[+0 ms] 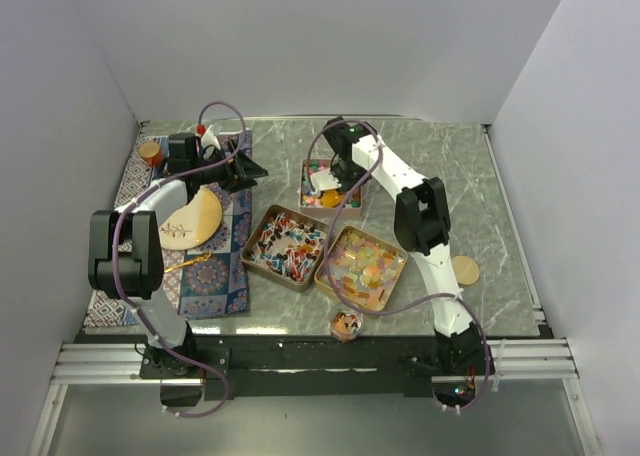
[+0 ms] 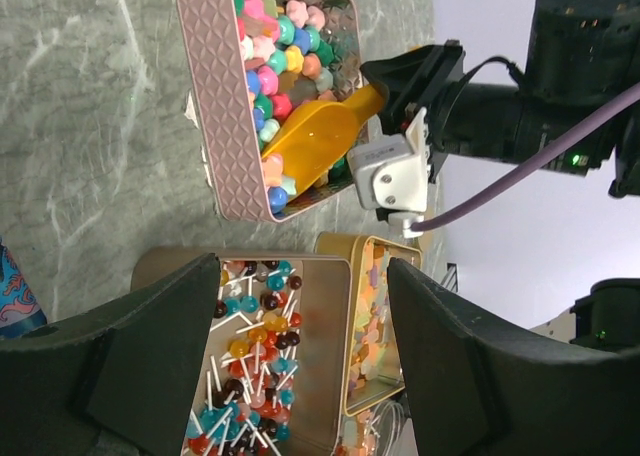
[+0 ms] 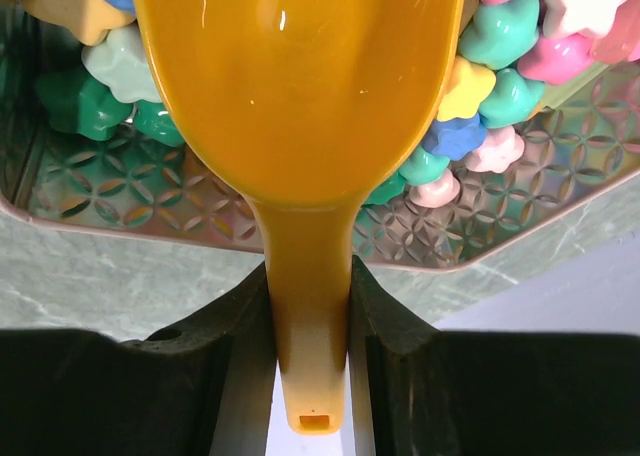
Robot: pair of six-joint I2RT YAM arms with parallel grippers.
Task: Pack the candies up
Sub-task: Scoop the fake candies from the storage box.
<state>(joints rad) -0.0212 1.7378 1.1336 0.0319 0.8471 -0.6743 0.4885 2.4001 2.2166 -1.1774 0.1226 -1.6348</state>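
Observation:
The candies lie in three tins. Bright multicolour sweets (image 3: 500,36) fill the pink tin (image 1: 310,171) at the back. Ball sweets on white sticks (image 2: 245,356) are in the middle tin (image 1: 262,234), and translucent yellow-pink squares (image 1: 365,266) are in the gold tin (image 1: 398,276). My right gripper (image 3: 308,316) is shut on the handle of an orange scoop (image 3: 300,106), whose bowl rests among the sweets in the pink tin (image 3: 450,226). My left gripper (image 1: 245,168) hovers open and empty left of that tin. In its own view, the left gripper (image 2: 300,356) looks across at the scoop (image 2: 320,136).
A patterned cloth (image 1: 215,276) covers the left of the marble table, with a beige round dish (image 1: 192,219) on it. A small orange jar (image 1: 150,153) stands at the back left. A little cup (image 1: 345,324) sits at the front edge, and a round wooden disc (image 1: 465,269) lies to the right.

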